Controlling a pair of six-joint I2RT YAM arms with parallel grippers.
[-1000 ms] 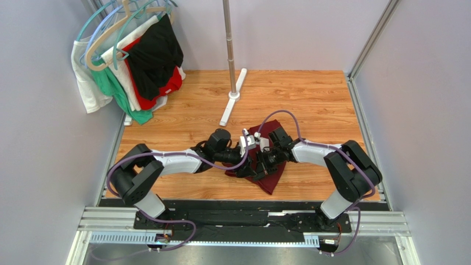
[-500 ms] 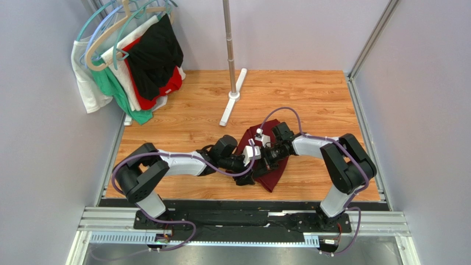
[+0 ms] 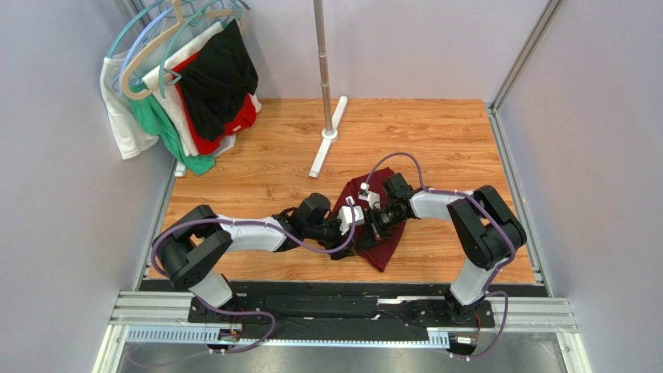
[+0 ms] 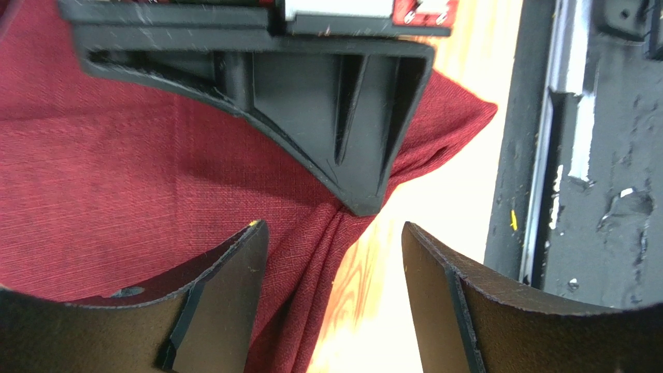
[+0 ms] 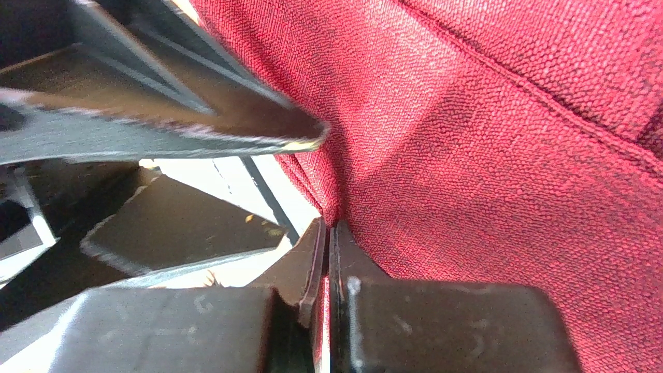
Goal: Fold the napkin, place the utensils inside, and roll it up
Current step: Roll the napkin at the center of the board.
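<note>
Firstly, at the far left of the top view some garments point(image 3: 194, 85) hang on hangers and a stand point(image 3: 325, 124) rises behind, both well apart from the work. Then comes the left tool point(image 3: 352, 219), which lies low over the wooden bench point(image 3: 436, 132) with its jaws wide open. In its own camera the two fingers point(image 4: 226, 280) stand on either side of a gathered ridge of the napkin point(image 4: 117, 179). I cannot be sure that they touch it, and probably they are placed so in order to take this ridge. The napkin lies in the middle of the bench between both arms, drawn into a rather long shape with one corner pointing toward the near edge. At the right, the right tool point(image 5: 327, 237) is closed on a pinch of the cloth, and wrinkles run out from its tip. I judge that it holds the fold in place, perhaps a little lifted, for the other arm. The spoon is not visible in any view; it may be hidden under the cloth or the arms.
</note>
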